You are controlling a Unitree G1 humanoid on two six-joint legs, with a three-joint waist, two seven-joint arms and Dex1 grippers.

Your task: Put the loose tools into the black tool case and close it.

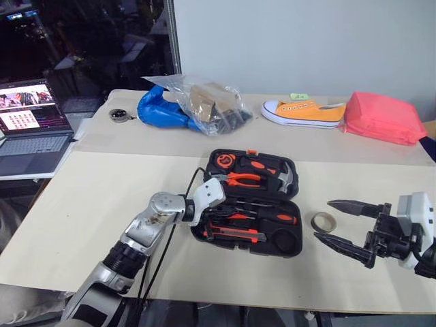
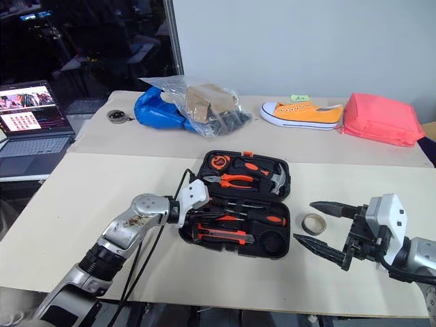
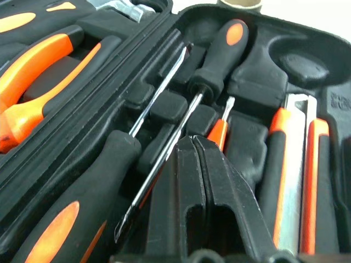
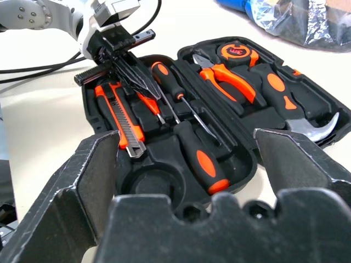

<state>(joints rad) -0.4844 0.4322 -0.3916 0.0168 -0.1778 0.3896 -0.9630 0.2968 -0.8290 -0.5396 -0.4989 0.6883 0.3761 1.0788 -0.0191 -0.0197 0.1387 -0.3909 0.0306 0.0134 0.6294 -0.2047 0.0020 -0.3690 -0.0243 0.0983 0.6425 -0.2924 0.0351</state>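
Behind the open case [image 1: 293,180] on my bench [image 1: 82,204] lie a blue glove, a bagged bundle [image 1: 194,102], a shoe [image 1: 303,111] and a pink pouch [image 1: 383,117]. Screwdrivers [image 4: 189,143] and knife [image 4: 122,121] sit in the case; tape roll [image 1: 323,221] lies beside it. My left hand [image 4: 134,76], fingers together, reaches in; right hand [image 1: 344,223] gapes nearby.

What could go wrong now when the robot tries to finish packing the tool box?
1. The tape roll lies on the table beside the black tool case, not in it. Closing now would leave it out.
2. The left gripper, fingers shut, pokes in among the small orange screwdriver and the long screwdrivers. Lifting out carelessly might knock one from its slot.
3. A tool sitting proud could stop the lid latching.
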